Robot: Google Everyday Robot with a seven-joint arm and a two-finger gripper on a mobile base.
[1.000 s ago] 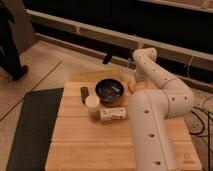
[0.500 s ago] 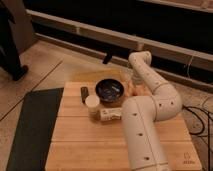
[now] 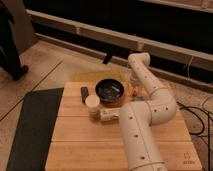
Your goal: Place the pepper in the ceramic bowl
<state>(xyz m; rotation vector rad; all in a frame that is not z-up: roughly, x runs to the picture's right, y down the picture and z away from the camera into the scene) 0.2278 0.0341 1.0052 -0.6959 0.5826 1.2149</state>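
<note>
Pincer (image 3: 128, 79): it hangs at the end of the arm (image 3: 156, 102), low over the desk (image 3: 80, 145), just beside the far right rim of the ceramic bowl (image 3: 109, 90). It is closing, but I cannot tell whether it holds anything.

From the left, a dark mat (image 3: 35, 125) lies beside the desk. On the desk a small dark block (image 3: 84, 92) comes first, then a white cup (image 3: 92, 102) near the bowl. A pale packet (image 3: 110, 114) lies in front of the bowl. I cannot pick out the pepper.
</note>
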